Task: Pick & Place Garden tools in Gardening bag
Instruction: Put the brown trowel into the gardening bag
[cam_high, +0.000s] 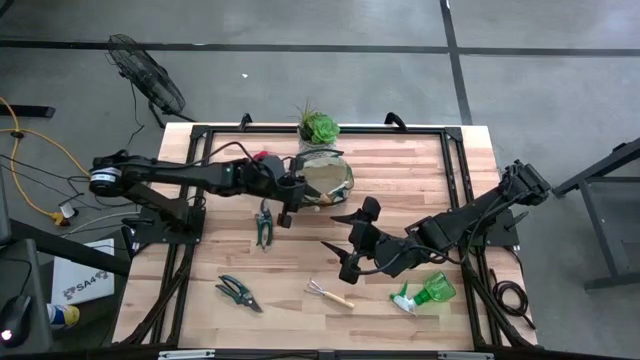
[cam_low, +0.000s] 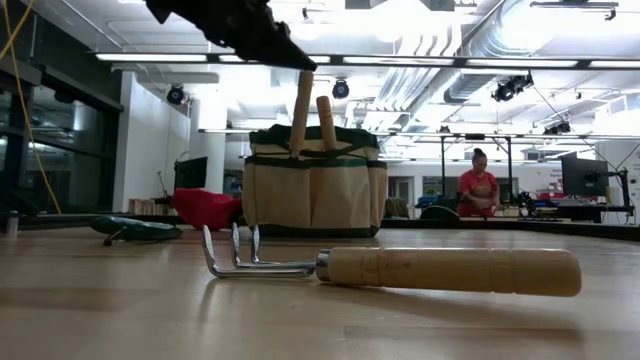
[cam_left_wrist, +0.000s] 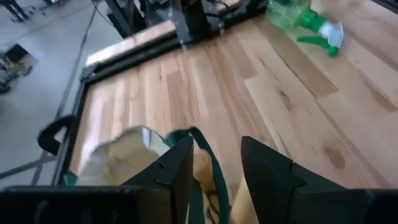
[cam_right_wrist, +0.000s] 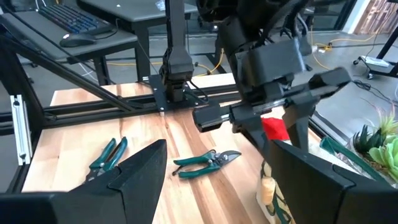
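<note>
Fingers (cam_left_wrist: 168, 171) over bag (cam_high: 328, 180), succulent (cam_high: 319, 127) beside

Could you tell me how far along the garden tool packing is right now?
Done: two wooden handles stand in the tan-and-green fabric bag. In hand: nothing; the left gripper is open beside the bag, the right gripper open mid-table. Left: two dark pruning shears, the wooden-handled hand rake, the green spray bottle.

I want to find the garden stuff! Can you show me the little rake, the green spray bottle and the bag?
little rake (cam_low: 450, 270), low view, on its wooden handle.
green spray bottle (cam_high: 436, 290), high view, on its green body.
bag (cam_low: 315, 195), low view, on its tan front.
</note>
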